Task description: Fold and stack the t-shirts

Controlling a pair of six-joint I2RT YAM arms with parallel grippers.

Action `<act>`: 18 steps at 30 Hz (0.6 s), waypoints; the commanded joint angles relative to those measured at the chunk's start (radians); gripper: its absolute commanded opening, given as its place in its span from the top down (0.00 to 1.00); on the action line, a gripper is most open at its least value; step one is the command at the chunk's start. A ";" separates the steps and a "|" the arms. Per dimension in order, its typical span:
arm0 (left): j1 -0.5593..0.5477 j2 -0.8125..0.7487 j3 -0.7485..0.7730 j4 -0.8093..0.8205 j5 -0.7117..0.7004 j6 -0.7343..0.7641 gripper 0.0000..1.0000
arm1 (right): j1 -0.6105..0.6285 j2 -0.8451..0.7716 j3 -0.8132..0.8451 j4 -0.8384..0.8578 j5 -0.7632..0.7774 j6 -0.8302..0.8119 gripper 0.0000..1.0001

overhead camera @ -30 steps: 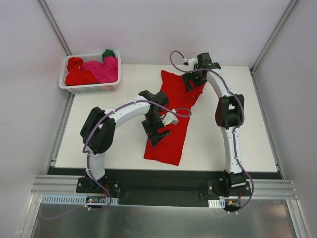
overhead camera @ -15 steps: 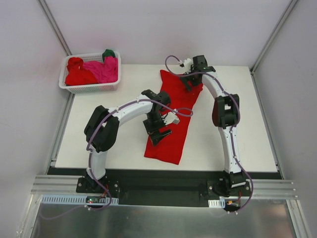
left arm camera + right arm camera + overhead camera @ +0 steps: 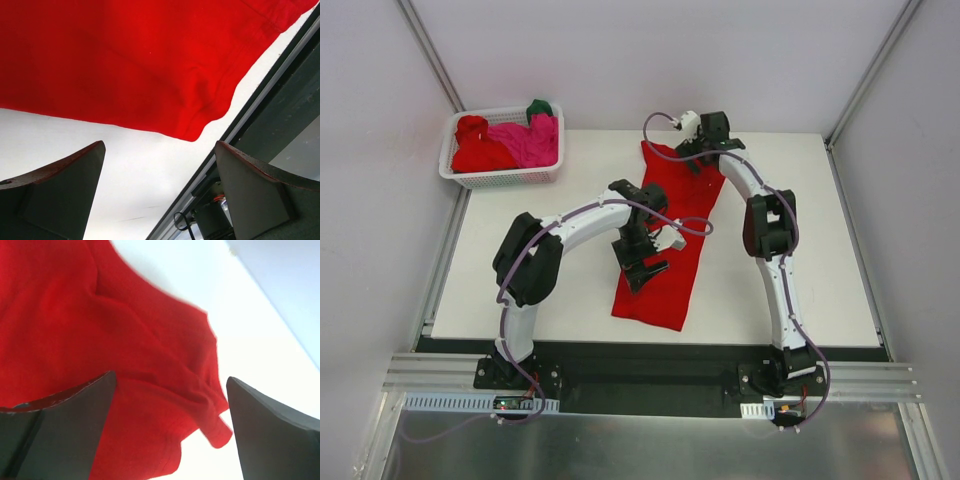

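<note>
**Item:** red t-shirt (image 3: 672,288), spread as a long narrow strip at centre of table (image 3: 800,250), near hem close to table's near edge.
**L gripper** (image 3: 644,272): held over shirt's left edge, towards near end. Fingers (image 3: 60,190) are set apart, nothing between.
**R gripper** (image 3: 704,152): at shirt's far end, by sleeve. Fingers are spread wide, cloth seen below, not clamped.
**Basket** (image 3: 502,180), far-left corner: second red t-shirt (image 3: 475,152), pink t-shirt (image 3: 530,142) and green t-shirt (image 3: 540,106) are heaped inside.
**Vs. 1 s ago:** R gripper is shifted and turned at far end. L gripper is barely moved.
</note>
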 commanded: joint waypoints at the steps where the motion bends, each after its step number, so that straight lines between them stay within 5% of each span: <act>1: -0.015 -0.003 0.026 -0.037 0.007 0.023 0.08 | -0.018 -0.126 -0.052 -0.032 0.056 0.002 0.04; 18: -0.036 -0.037 -0.023 -0.027 0.018 0.024 0.09 | -0.018 -0.261 -0.020 -0.273 0.143 0.000 0.04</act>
